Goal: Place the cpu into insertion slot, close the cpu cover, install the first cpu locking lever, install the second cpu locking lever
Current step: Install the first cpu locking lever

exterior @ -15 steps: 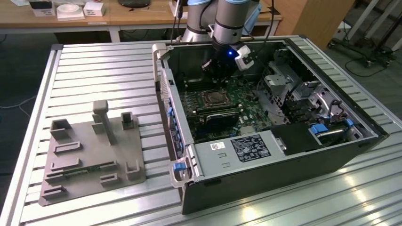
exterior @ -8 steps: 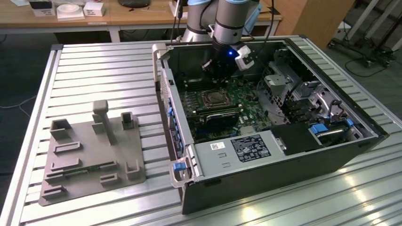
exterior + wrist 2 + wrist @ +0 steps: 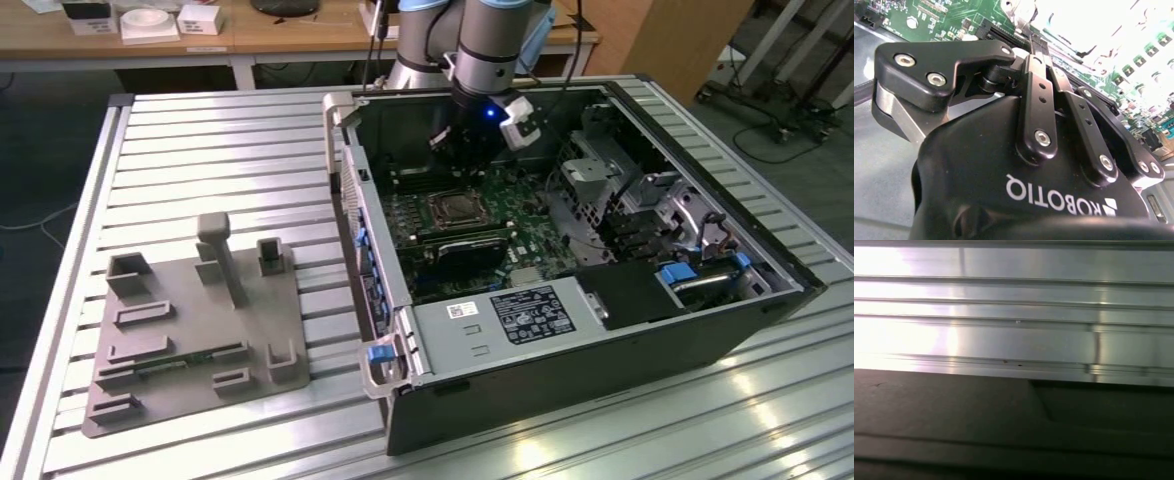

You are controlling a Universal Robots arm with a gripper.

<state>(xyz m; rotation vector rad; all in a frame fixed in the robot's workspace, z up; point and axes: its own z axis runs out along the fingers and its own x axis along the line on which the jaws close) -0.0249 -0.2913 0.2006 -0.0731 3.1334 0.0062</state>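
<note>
Exterior view: arm reaching down into open case, gripper down at memory slots behind cpu socket on motherboard; cpu not made out. Second wrist view: fingers pressed together over the board, nothing seen between them. First wrist view: ribbed aluminium table beyond a dark case edge.

Looks like a robot lab or workshop. A big desk made of silver metal slats holds an open computer case w/ its green board showing. A robot arm hangs over the case. Next to the case sits a gray plastic stand w/ little slots for parts. Behind is a wooden bench w/ small white boxes. Cables lie on the dark floor at the exterior view's right, near a rolling frame.
</note>
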